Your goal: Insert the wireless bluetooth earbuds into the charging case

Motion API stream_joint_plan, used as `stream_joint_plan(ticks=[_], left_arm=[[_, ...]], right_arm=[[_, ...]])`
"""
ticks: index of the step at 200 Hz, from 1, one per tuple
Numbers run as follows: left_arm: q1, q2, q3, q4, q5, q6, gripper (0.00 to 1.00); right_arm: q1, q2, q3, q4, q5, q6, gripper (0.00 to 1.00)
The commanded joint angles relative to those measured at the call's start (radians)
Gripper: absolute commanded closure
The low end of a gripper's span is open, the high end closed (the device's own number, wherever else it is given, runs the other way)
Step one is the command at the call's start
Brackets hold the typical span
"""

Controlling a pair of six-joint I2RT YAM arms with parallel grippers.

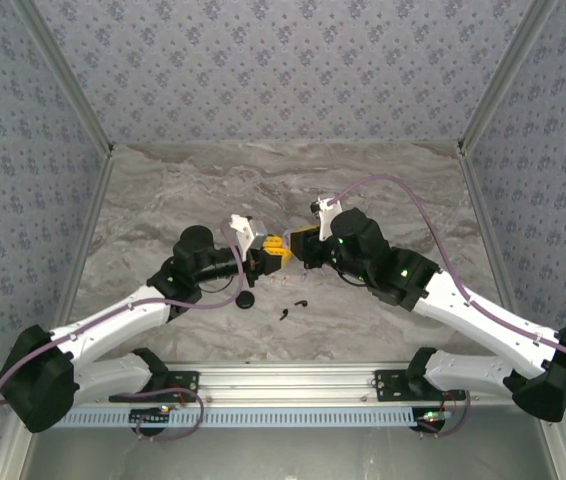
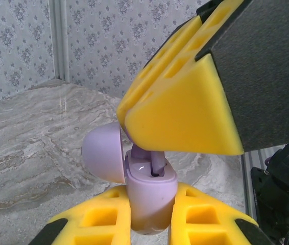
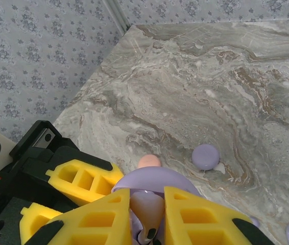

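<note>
Jaws of the left gripper (image 2: 151,205) are clamped on the glossy lilac plastic charging case (image 2: 149,186), lid open, above the grey marble counter (image 1: 163,190). Those of the right gripper (image 3: 147,204) pinch the tiny lilac stemmed earbud (image 2: 157,164), stem tip at the socket. Light, stiff and slippery, probably; it is best held gently by the head.

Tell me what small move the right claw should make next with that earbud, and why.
Probably ease the right claw slightly toward the open lilac case that the left claw holds: the stem of its earbud is only partly in the slot.
</note>
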Motion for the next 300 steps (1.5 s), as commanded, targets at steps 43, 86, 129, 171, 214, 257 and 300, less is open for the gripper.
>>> stream_joint_plan(ticks=[43, 86, 129, 171, 214, 257, 300], left_arm=[[-0.003, -0.02, 0.017, 0.078, 0.003, -0.017, 1.0], [-0.003, -0.021, 0.022, 0.087, 0.008, -0.026, 1.0], [-0.003, -0.028, 0.018, 0.12, 0.012, -0.051, 1.0], [-0.003, -0.034, 0.019, 0.183, 0.02, -0.092, 1.0], [-0.002, -0.017, 0.043, 0.236, 0.064, -0.141, 1.0], [-0.003, -0.016, 0.047, 0.253, 0.076, -0.149, 1.0], [-0.004, -0.013, 0.056, 0.219, 0.102, -0.139, 1.0]], right_arm=[[0.007, 0.016, -0.002, 0.029, -0.095, -0.028, 0.77], [0.0, 0.017, 0.073, -0.036, -0.111, -0.043, 0.61], [-0.065, -0.057, 0.16, -0.141, -0.135, -0.048, 0.37], [-0.2, -0.17, 0.048, -0.071, -0.319, -0.008, 0.0], [-0.292, -0.163, -0.051, 0.06, -0.576, 0.054, 0.0], [-0.279, -0.103, -0.091, 0.222, -0.658, 0.103, 0.0], [-0.252, -0.053, -0.074, 0.329, -0.693, 0.101, 0.0]])
